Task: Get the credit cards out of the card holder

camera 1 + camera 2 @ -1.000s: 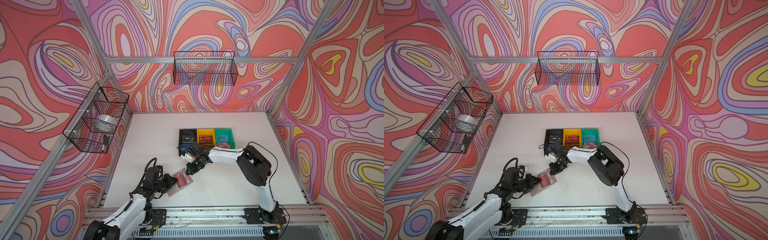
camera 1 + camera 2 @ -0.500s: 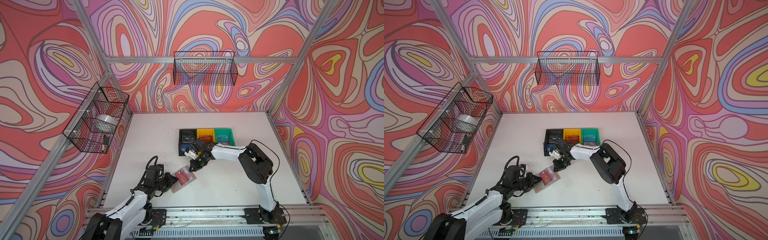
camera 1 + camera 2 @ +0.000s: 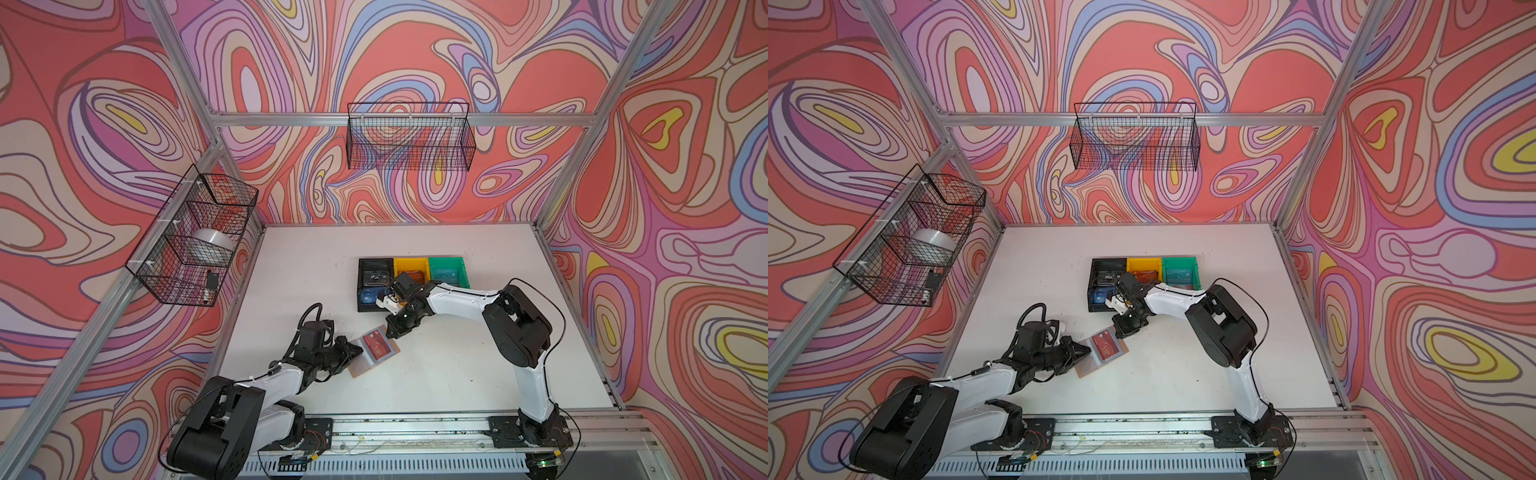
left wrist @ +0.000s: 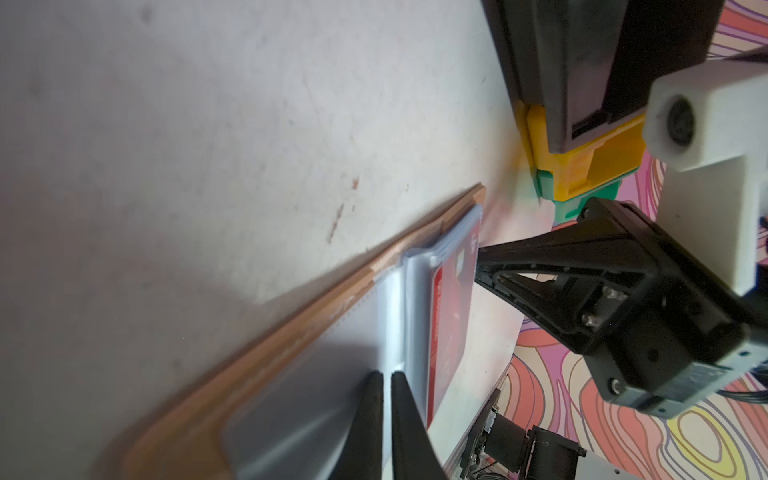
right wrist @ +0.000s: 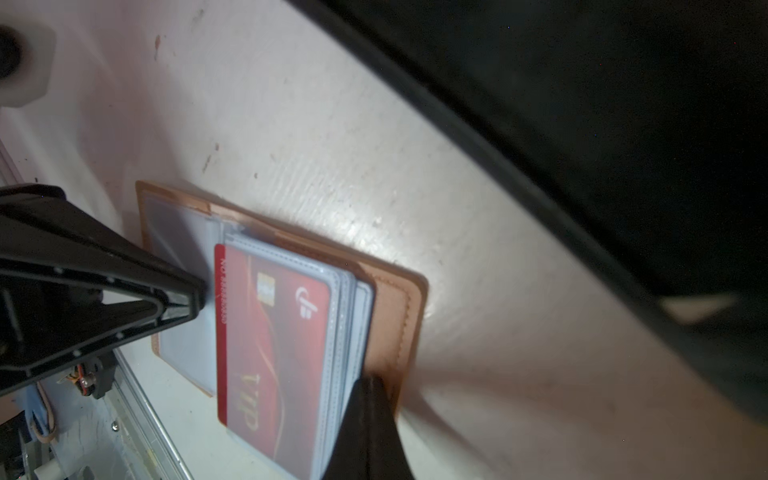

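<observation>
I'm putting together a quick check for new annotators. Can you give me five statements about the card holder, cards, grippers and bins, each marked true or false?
1. The card holder lies open on the table. True.
2. The red VIP card is fully out of the holder. False: it sits in a clear sleeve, one edge sticking out.
3. The right gripper is shut. True.
4. The left gripper is spread wide. False: its fingers are nearly together on the holder's sleeves.
5. In both top views the bins run green, yellow, black from the left. False: black bin, yellow bin, green bin.
</observation>
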### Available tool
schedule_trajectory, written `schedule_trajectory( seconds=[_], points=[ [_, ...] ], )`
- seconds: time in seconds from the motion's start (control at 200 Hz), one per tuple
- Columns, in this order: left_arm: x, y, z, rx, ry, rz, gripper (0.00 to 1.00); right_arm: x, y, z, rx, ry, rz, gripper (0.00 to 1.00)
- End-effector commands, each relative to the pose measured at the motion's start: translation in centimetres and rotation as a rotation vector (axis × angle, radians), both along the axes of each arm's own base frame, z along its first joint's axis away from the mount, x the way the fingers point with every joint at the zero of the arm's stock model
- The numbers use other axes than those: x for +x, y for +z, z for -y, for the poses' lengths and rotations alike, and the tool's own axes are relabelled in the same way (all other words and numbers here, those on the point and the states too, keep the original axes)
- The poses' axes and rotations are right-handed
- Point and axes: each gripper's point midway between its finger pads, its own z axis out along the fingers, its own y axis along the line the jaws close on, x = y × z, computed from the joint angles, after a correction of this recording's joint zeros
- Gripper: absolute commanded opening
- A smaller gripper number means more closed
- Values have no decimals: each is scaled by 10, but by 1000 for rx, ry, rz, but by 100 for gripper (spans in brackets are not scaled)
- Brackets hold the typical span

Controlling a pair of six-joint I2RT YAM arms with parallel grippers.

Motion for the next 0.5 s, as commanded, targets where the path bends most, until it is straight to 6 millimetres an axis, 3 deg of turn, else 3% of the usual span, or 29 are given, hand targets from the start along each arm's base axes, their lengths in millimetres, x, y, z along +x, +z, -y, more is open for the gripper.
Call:
schedule_trajectory(
  seconds=[0.0,0.215,0.496],
  points=[
    [3,9,1,-1,-1,39,11,4,15,11,-18,-2,42,0],
    [6,27,1,-8,10,99,16,2,36,-3,65,16,45,0],
    [9,24,9,-19,-5,110,16,-8,26,-17,93,41,1,0]
  ],
)
